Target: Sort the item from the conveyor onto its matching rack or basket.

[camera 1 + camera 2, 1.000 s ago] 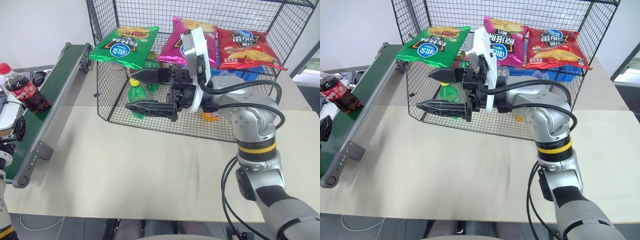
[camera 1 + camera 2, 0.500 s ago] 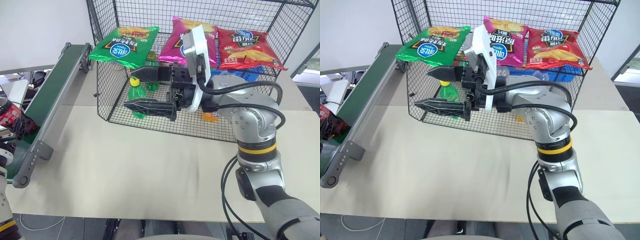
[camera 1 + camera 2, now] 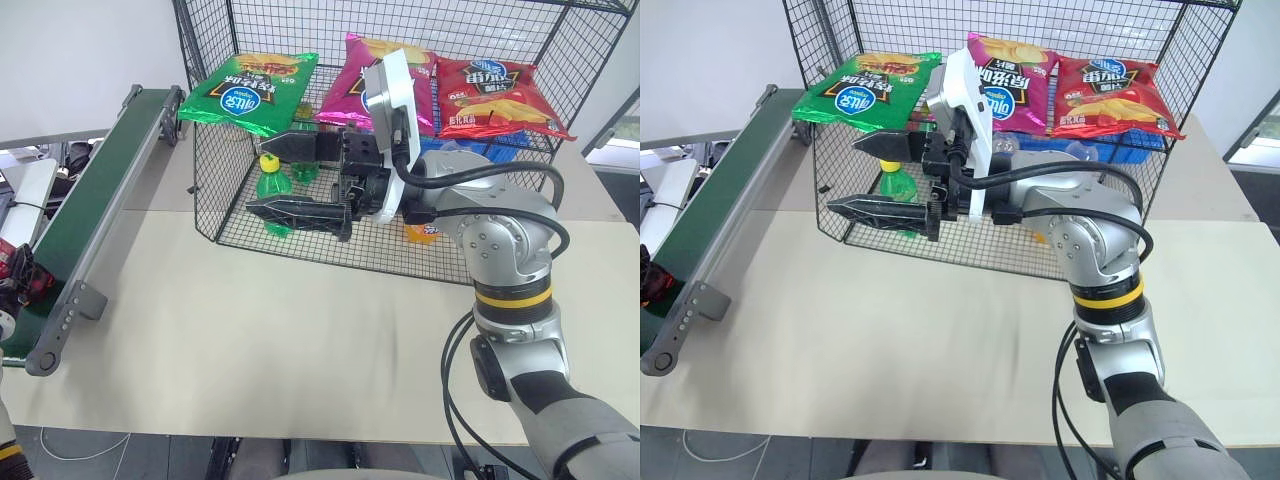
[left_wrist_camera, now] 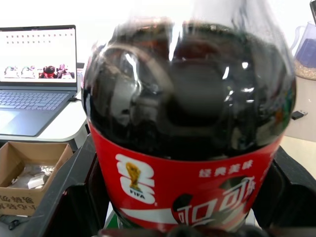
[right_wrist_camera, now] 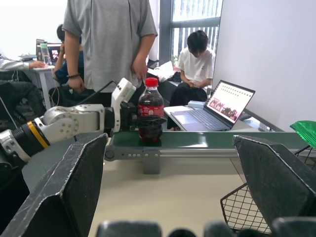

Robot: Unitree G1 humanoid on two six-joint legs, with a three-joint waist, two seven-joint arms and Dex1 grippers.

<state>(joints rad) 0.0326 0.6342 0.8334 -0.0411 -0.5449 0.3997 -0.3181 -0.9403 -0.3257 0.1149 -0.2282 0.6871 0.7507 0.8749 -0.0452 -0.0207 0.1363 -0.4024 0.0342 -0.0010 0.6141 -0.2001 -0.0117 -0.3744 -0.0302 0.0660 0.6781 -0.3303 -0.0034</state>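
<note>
The cola bottle (image 5: 150,111), with red cap and red label, stands upright over the dark green conveyor (image 3: 100,190) near its front end. My left gripper (image 5: 151,123) is closing on its lower body. Seen from the left wrist, the bottle (image 4: 187,128) sits close between the black fingers (image 4: 74,197). From the head it is just a red patch (image 3: 12,262) at the left border. My right gripper (image 3: 260,178) hovers open in front of the black wire cage (image 3: 215,200), pointing left with nothing between its fingers.
Green (image 3: 250,92), magenta (image 3: 355,75) and red (image 3: 495,95) chip bags lie on the cage's upper shelf. Green bottles (image 3: 272,185) and an orange one (image 3: 420,232) are inside below. A beige table (image 3: 280,340) lies ahead. Beyond the conveyor are a standing person (image 5: 108,44), a seated person (image 5: 195,64) and a laptop (image 5: 229,101).
The cola bottle has travelled down the belt toward its near end and the picture's left edge, and my left gripper is closing on it. My right arm has kept still.
</note>
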